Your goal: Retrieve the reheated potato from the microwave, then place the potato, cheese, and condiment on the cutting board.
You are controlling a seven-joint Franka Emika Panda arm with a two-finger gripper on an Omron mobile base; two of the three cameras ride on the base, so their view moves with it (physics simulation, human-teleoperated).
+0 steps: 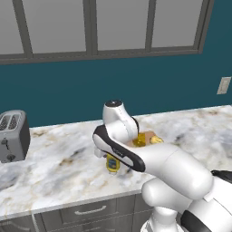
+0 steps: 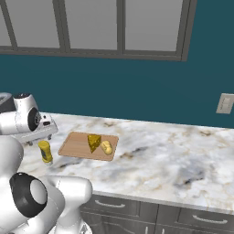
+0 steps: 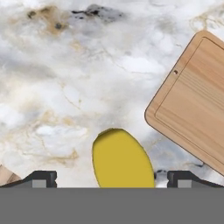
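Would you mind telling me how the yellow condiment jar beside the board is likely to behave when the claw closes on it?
The condiment jar stands upright on the counter, taller than wide, so an off-centre push would probably tip it. Its smooth, rounded lid and body look rigid but possibly slippery. The open claw straddles it from above, which should help centre the grip.

Grey toaster (image 1: 12, 135) on marble counter (image 1: 54, 158); wall outlet (image 2: 225, 103).
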